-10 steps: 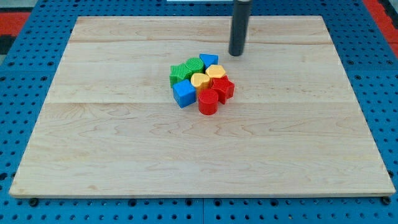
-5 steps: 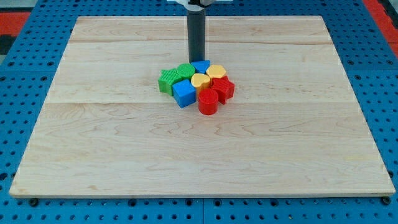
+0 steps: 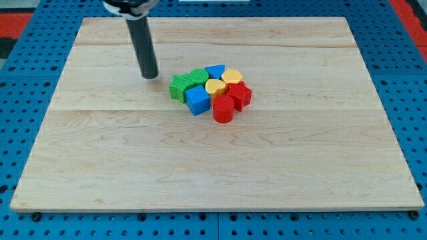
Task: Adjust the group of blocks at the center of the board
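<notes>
A tight cluster of blocks lies near the board's centre. Two green blocks (image 3: 179, 87) (image 3: 197, 77) are at its left and top left. A blue triangular block (image 3: 215, 71) is at the top, a blue cube (image 3: 197, 100) at the bottom left. Two yellow blocks (image 3: 214, 86) (image 3: 232, 76) sit in the middle and top right. A red cylinder (image 3: 223, 109) and a red block (image 3: 239, 95) are at the bottom right. My tip (image 3: 149, 75) rests on the board left of the cluster, a short gap from the left green block, touching nothing.
The wooden board (image 3: 213, 167) lies on a blue perforated table (image 3: 20, 100). The dark rod rises from my tip toward the view's top left.
My tip swept left along the top of the cluster, pushing the green blocks and the blue triangle leftward, then moved on to the left of the cluster.
</notes>
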`<action>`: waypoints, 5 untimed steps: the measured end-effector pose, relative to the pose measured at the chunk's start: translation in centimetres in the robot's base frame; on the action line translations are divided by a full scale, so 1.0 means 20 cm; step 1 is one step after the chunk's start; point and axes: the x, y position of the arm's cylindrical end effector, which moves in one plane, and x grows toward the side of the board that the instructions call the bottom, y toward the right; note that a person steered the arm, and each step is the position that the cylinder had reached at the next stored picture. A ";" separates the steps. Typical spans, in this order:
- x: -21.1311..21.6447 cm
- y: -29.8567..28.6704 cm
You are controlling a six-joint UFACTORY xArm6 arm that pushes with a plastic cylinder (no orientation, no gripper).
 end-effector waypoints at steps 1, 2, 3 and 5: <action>0.07 0.09; 0.19 0.07; 0.27 0.06; 0.36 -0.18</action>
